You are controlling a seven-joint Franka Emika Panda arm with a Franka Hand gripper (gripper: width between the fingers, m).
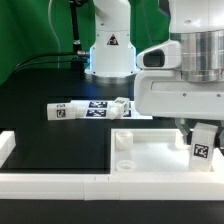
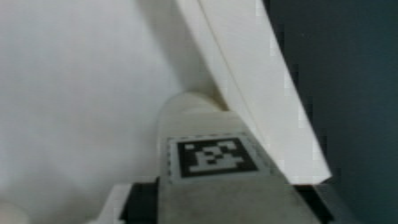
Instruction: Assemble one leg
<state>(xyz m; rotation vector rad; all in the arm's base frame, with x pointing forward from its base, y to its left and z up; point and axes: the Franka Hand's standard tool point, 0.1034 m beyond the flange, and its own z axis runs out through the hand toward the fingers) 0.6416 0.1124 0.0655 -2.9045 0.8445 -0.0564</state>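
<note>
My gripper (image 1: 197,133) is shut on a white leg (image 1: 201,149) with a square marker tag facing the camera. I hold it upright over the near right part of the large flat white panel (image 1: 150,152), close to its edge. In the wrist view the leg (image 2: 214,150) sits between my two dark fingers (image 2: 150,203), tag up, its tip against the panel (image 2: 89,100) beside the panel's raised edge (image 2: 249,70). I cannot tell whether the tip is in a socket. Two more legs (image 1: 62,111) (image 1: 119,104) lie on the black table behind the panel.
The marker board (image 1: 97,105) lies flat between the two loose legs. The panel has round sockets (image 1: 125,141) at its left corners. A white rail (image 1: 50,181) runs along the table's front and left. The arm's base (image 1: 109,50) stands at the back.
</note>
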